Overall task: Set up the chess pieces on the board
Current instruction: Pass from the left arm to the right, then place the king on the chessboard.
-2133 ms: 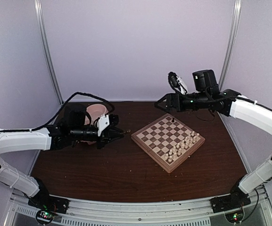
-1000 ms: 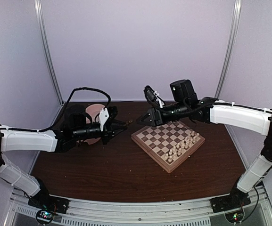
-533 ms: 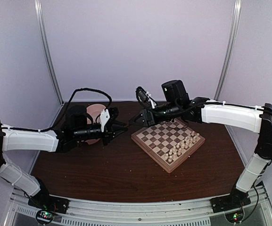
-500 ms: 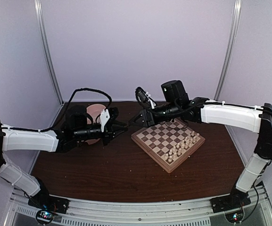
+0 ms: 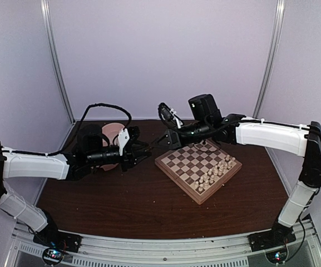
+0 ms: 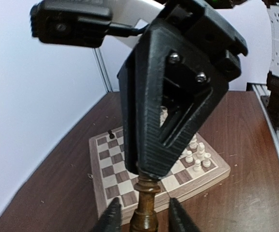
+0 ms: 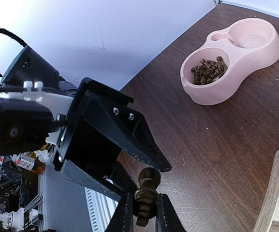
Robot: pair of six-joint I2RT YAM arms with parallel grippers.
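The right gripper (image 7: 145, 212), earlier over the board (image 5: 185, 161), now pinches a dark chess piece (image 7: 148, 181) in mid-air left of it; the left gripper (image 6: 144, 217) has loosened, fingers (image 6: 112, 217) parted beside the piece's base.

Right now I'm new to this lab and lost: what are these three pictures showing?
A left arm and a right arm are bolted to a table. One picture looks down from above; the other two come from a camera on each wrist. On the table lie a board with pale pieces and a pink bowl of dark pieces. Between the arms is one dark piece: the right jaws are shut on one end, the left jaws stand slightly apart round the other.
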